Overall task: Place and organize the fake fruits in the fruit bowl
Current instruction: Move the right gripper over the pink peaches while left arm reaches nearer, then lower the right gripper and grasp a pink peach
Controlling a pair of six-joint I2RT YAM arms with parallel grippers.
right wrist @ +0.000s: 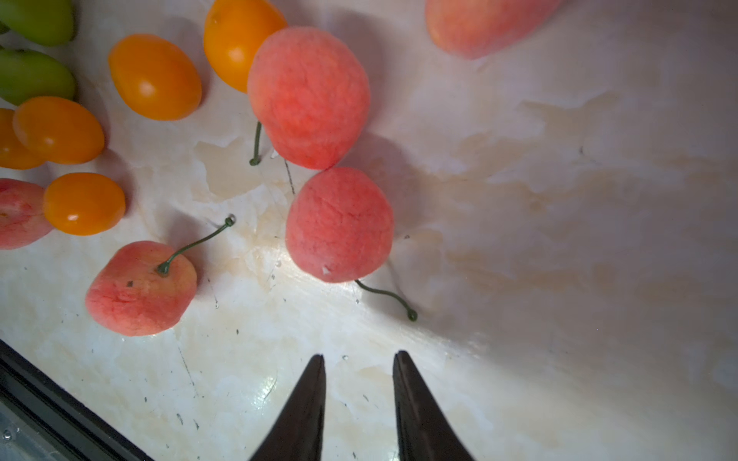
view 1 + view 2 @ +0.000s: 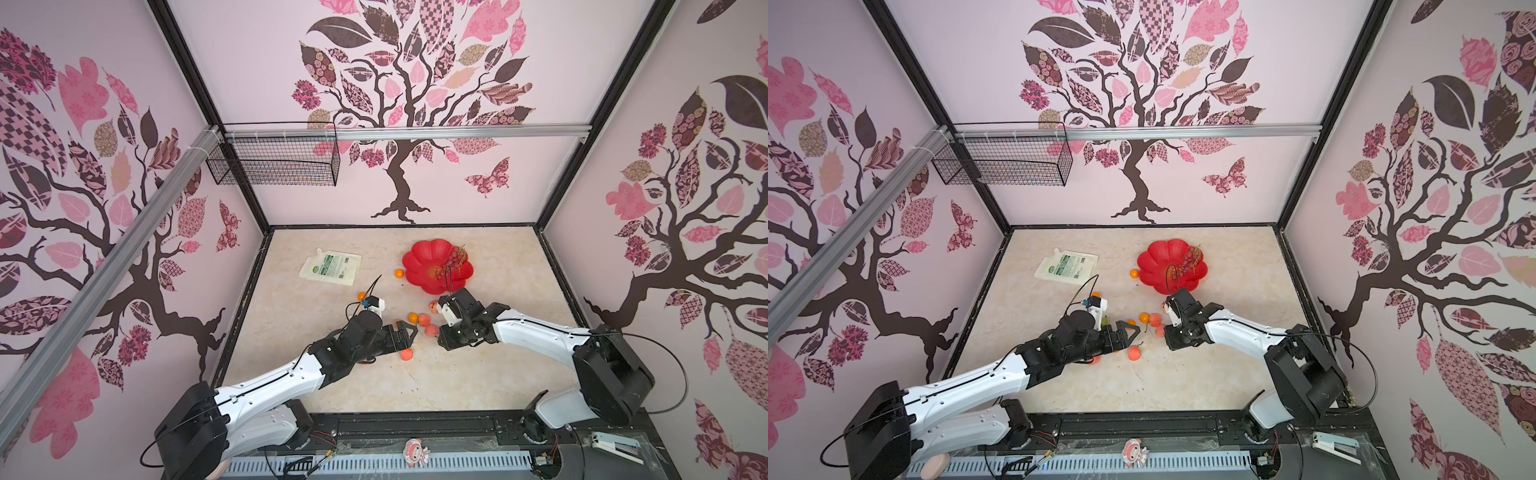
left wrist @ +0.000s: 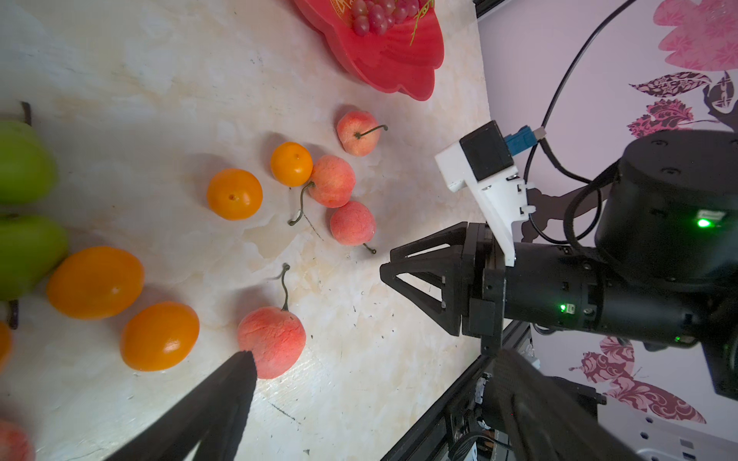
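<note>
Peaches point(image 3: 331, 181) and oranges point(image 3: 234, 194) lie scattered on the table point(image 3: 159, 80) between the hands, one peach point(image 1: 339, 225) just ahead of the narrowly parted, empty right hand point(image 1: 359, 355), another beside a finger of the wide-open left hand point(image 3: 373, 359), with grapes point(image 3: 375, 14) in the bowl point(image 3: 399, 64) beyond.
</note>
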